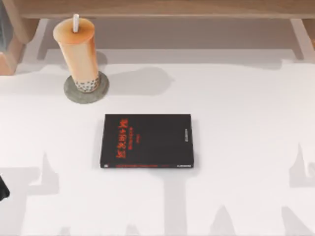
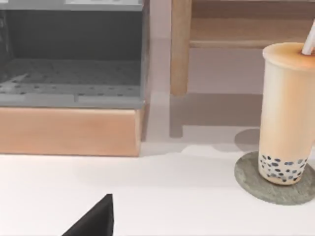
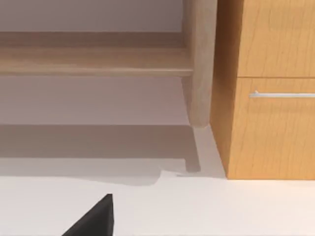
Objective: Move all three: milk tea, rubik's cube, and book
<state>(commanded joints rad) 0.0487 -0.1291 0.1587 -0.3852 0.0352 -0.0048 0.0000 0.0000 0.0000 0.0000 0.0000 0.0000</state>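
Observation:
The milk tea (image 1: 78, 49), a tall peach-orange cup with a white straw and dark pearls at its base, stands upright on a round grey coaster (image 1: 101, 88) at the table's back left. The left wrist view shows it too, milk tea (image 2: 285, 113), some way ahead of my left gripper (image 2: 93, 221), of which a dark corner shows. My left arm (image 1: 2, 189) is parked at the table's left edge. A dark corner of my right gripper (image 3: 93, 221) shows over bare white table, with nothing near it. The rubik's cube is out of view.
A black book with red lettering (image 1: 146, 141) lies flat in the middle of the table. A wooden shelf frame (image 1: 162, 10) runs along the back. A grey perforated bin on a wooden base (image 2: 69, 78) stands back left, a wooden drawer cabinet (image 3: 275, 93) back right.

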